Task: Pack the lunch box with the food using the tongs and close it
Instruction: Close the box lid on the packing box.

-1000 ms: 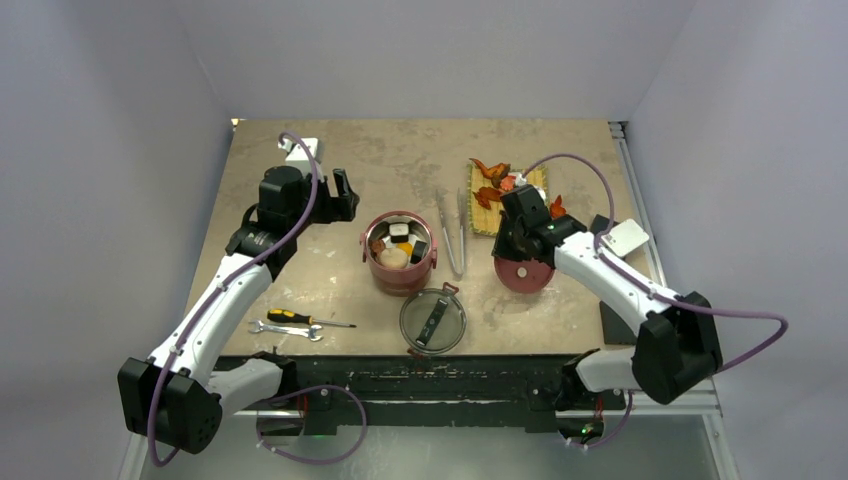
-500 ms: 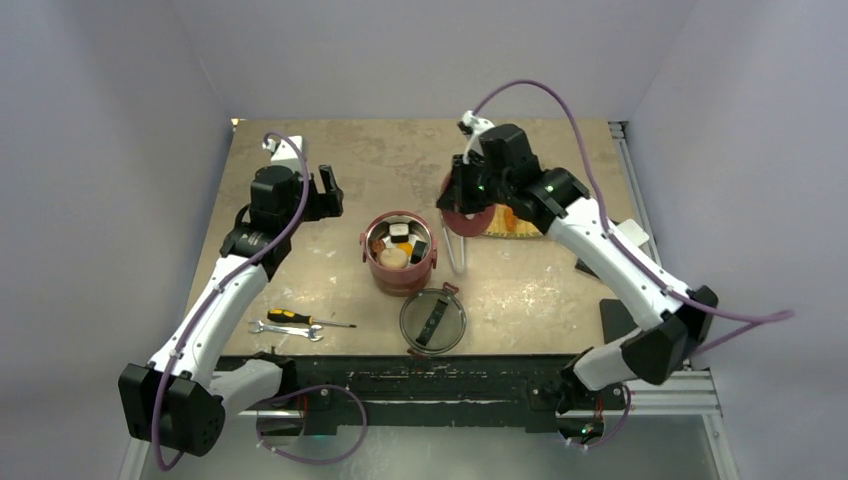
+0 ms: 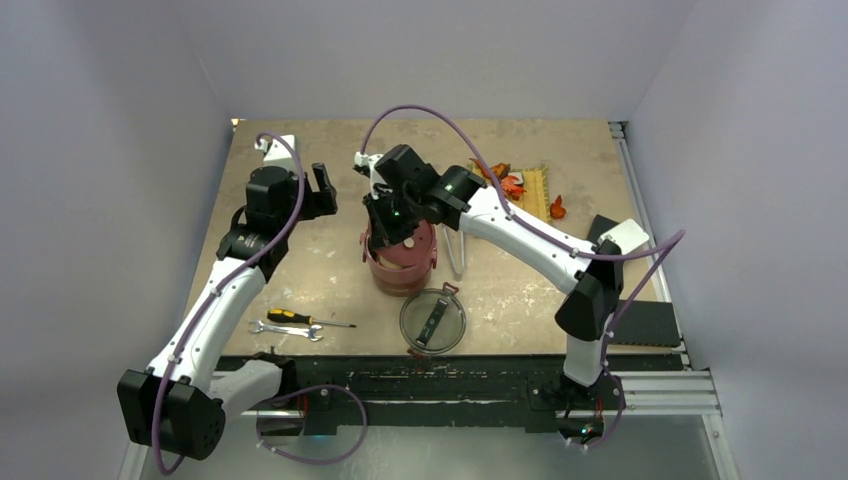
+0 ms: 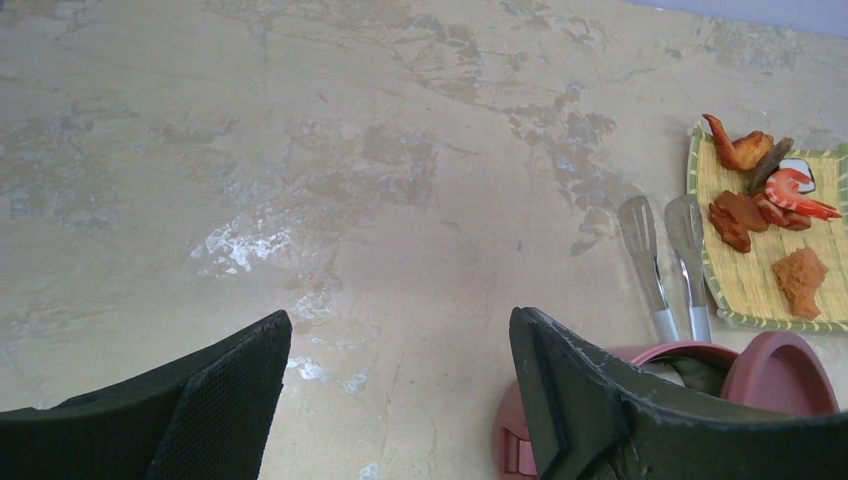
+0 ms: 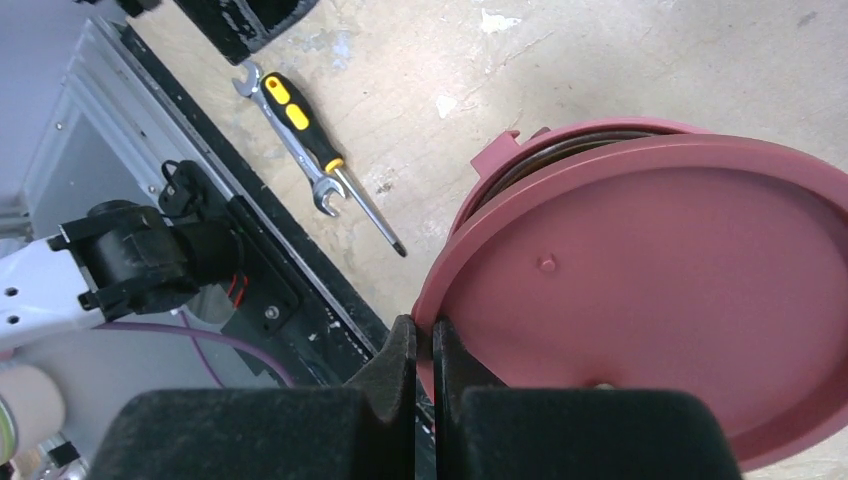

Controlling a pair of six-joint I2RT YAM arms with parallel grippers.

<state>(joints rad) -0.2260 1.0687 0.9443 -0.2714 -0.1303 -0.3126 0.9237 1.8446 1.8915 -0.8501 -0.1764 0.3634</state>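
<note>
The dusty-red lunch box (image 3: 402,275) stands mid-table. My right gripper (image 5: 432,335) is shut on the rim of a flat red disc lid (image 5: 650,300) and holds it just over the bowl. The bowl's rim (image 5: 560,140) peeks out past the lid's far edge, and the lid hides most of the food inside. I cannot tell whether lid and bowl touch. The silver tongs (image 4: 660,270) lie on the table between the bowl and a yellow mat (image 4: 750,295) carrying several food pieces (image 4: 765,190). My left gripper (image 4: 400,330) hangs open and empty left of the bowl.
A dark see-through top lid (image 3: 433,320) lies in front of the lunch box. A screwdriver (image 3: 300,319) and a small wrench (image 3: 285,329) lie near the front left. One orange piece (image 3: 557,208) sits off the mat. A black block (image 3: 645,322) stands at the right edge.
My right arm has carried the red disc lid from the table's right side up and leftward to above the lunch box. The left arm has barely shifted.
</note>
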